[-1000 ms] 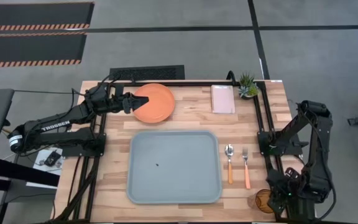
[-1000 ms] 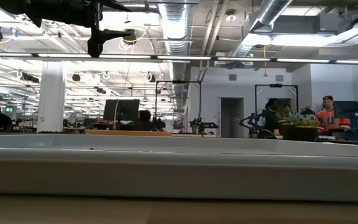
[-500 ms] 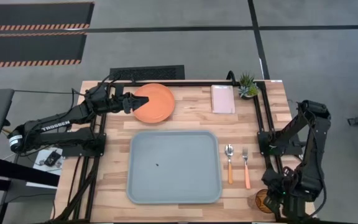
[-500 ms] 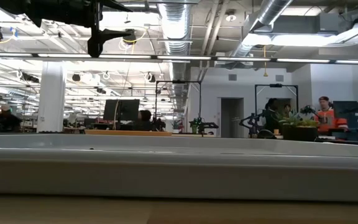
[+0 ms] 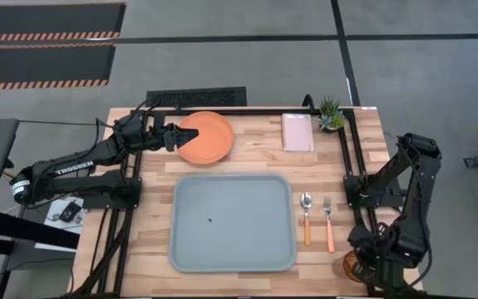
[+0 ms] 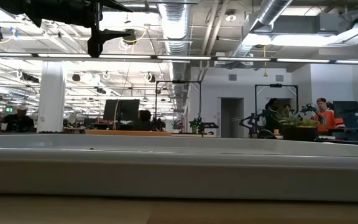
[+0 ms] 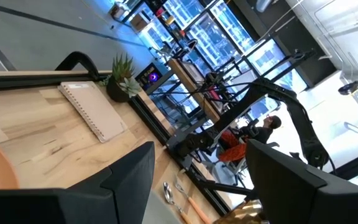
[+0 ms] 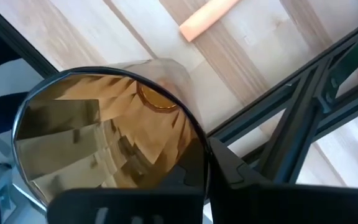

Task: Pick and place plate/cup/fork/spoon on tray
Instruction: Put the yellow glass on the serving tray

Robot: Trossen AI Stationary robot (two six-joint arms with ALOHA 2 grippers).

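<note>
A: R gripper point(image 5: 360, 267)? 
B: At table's near right corner, on small amber-brown translucent cup point(image 8: 107, 134); fingers nearly shut. 
A: L gripper point(image 5: 173, 135)? 
B: At round flat orange plate point(image 5: 207, 137) rim, fingers spread apart, gripping nothing.

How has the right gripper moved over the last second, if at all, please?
Barely. In the high view the right gripper has stayed nearly in place, closing over the cup, which sits where it was.

Bright, even overhead light with soft shadows; ceiling strip lights point(image 6: 166, 57) glare, and the near tray point(image 6: 179, 168) rim is blurred.
</note>
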